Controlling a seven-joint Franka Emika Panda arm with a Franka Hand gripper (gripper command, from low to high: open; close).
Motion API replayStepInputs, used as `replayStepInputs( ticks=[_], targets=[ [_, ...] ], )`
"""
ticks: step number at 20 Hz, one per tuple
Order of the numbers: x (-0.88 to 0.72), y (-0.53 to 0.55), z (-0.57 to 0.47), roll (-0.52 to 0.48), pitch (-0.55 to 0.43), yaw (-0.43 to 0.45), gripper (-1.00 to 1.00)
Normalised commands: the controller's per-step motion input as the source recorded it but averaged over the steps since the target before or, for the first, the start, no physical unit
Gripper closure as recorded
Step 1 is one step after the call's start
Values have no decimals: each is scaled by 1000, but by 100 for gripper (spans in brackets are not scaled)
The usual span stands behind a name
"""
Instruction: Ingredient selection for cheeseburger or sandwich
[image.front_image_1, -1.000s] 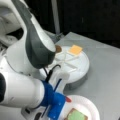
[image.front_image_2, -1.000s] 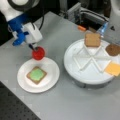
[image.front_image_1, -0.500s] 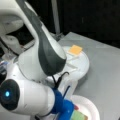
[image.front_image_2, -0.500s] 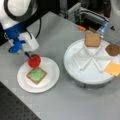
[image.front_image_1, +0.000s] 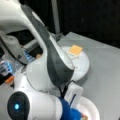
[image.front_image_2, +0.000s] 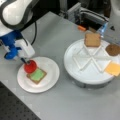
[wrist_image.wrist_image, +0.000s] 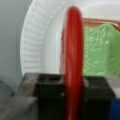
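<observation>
Two white dishes are set close together on a grey table (image.front_image_2: 75, 105), which is backed by a dark wall in both front views; clutter of grey and blue gear is seen along a front view's top (image.front_image_2: 92, 15). The plate (image.front_image_2: 51, 82) lies toward that view's left, and on it a toast square (image.front_image_2: 37, 76) is laid flat with a green leaf (image.front_image_2: 38, 74) spread over it. A red disc (image.front_image_2: 30, 66) is clamped on edge by the gripper (image.front_image_2: 26, 61), just above the plate at the toast's far left corner; whether it touches the leaf cannot be told. In the wrist view the disc (wrist_image.wrist_image: 73, 62) is seen edge-on as an upright red band pinched between the dark jaw blocks, with the leaf (wrist_image.wrist_image: 100, 52) and plate rim (wrist_image.wrist_image: 32, 50) behind it.

The divided tray (image.front_image_2: 87, 75) toward a front view's right is ribbed into wedges. Three pieces are kept in it: a second toast (image.front_image_2: 92, 39), a brown disc (image.front_image_2: 113, 49) and a yellow square (image.front_image_2: 113, 68), the last two partly cut off at the frame edge. In a front view most of the scene is blocked by the arm (image.front_image_1: 47, 62); only the yellow square (image.front_image_1: 75, 49) on the tray (image.front_image_1: 83, 67) and a sliver of plate (image.front_image_1: 92, 110) are made out, and the blue gripper itself shows at the bottom there.
</observation>
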Motion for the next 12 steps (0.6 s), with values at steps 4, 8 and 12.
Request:
replayStepInputs(
  ticks=[4,8,12],
  targets=[
    [298,-99,45,62,128,280,100],
    [244,-107,5,47,125,293,100],
    [187,-150,-24,44,103,302,100]
  ],
)
